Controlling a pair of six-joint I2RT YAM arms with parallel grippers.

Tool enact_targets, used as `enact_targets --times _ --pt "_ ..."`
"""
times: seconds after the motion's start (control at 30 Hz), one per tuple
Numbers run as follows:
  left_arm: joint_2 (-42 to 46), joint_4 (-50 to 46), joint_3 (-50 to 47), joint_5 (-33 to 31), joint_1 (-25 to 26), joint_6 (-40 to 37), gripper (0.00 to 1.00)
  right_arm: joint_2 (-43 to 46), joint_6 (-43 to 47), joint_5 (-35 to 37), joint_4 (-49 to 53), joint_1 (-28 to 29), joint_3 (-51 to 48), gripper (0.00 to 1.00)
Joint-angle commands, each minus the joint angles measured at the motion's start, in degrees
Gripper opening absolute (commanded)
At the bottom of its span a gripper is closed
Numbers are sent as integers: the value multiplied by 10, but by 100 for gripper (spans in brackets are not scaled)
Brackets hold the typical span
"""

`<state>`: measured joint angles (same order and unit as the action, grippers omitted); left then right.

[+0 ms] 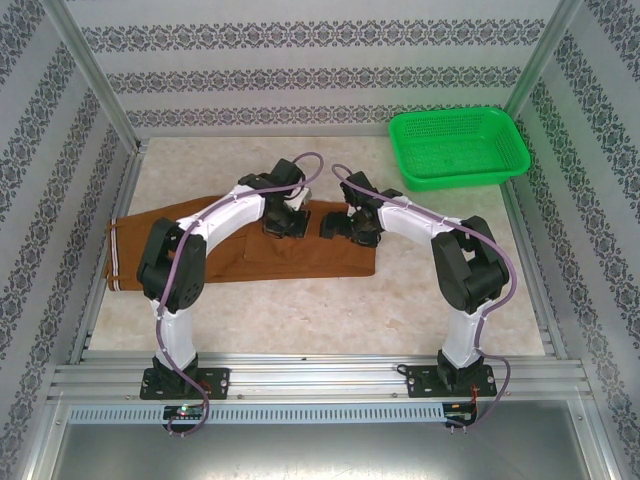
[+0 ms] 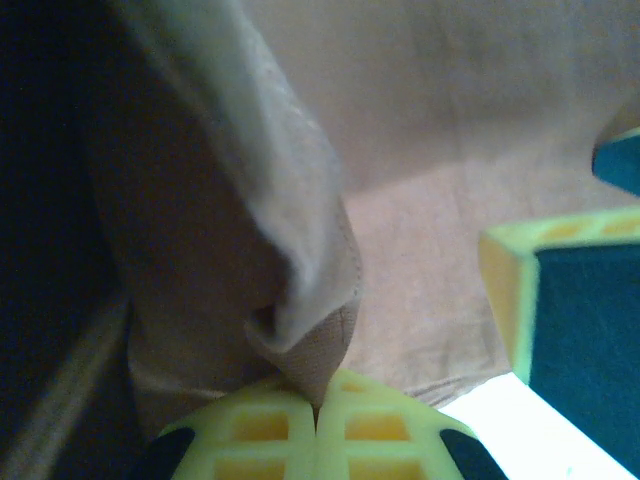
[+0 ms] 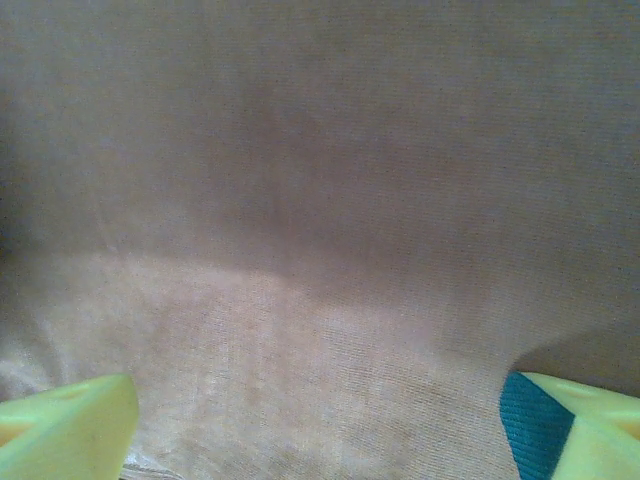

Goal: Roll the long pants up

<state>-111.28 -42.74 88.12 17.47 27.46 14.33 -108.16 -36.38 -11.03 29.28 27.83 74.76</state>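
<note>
Near the pants' [image 1: 310, 260] right edge, the bent left claw [image 2: 318, 405] pinched a fold, and the right claw [image 3: 320, 420] hovered open.

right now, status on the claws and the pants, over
Left claw shut on a fold of the long pants. Right claw open over the cloth. Green basket apart, far right.

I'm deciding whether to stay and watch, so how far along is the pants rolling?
Barely started. The long pants lie flat on the table, no roll formed. In hand: the left gripper is shut on a pinched fold of cloth, the right gripper hangs open over the fabric. The whole roll is left.
</note>
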Motion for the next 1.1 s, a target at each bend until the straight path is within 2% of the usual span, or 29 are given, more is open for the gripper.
enact_targets --times 0.0,0.1,0.2,0.3,0.37,0.47,0.53,0.77,1.07 --pt "1 -38 -3 -27 2 -17 0 -14 -10 12 5 -7 -5 94" --pt "14 -56 -4 -78 -1 -18 0 -17 -12 9 -1 -7 -8 94" --pt "18 -65 -17 -105 -34 2 2 -19 -13 8 2 -7 -5 95" --pt "17 -77 -37 -168 -89 36 35 -11 -10 9 2 -7 -6 97" --pt "38 -46 -67 -173 -118 36 48 -4 -6 10 1 -6 -7 97" --pt "59 -16 -90 -178 -137 17 56 -4 -1 9 6 -4 -5 97" --pt "59 -9 -89 -190 -142 12 57 -8 1 8 7 -3 -3 97" --pt "35 43 -97 -51 -173 10 60 -7 -5 5 5 1 -3 97" --pt "-17 51 -95 40 -200 17 61 -5 -3 9 12 0 -6 96"
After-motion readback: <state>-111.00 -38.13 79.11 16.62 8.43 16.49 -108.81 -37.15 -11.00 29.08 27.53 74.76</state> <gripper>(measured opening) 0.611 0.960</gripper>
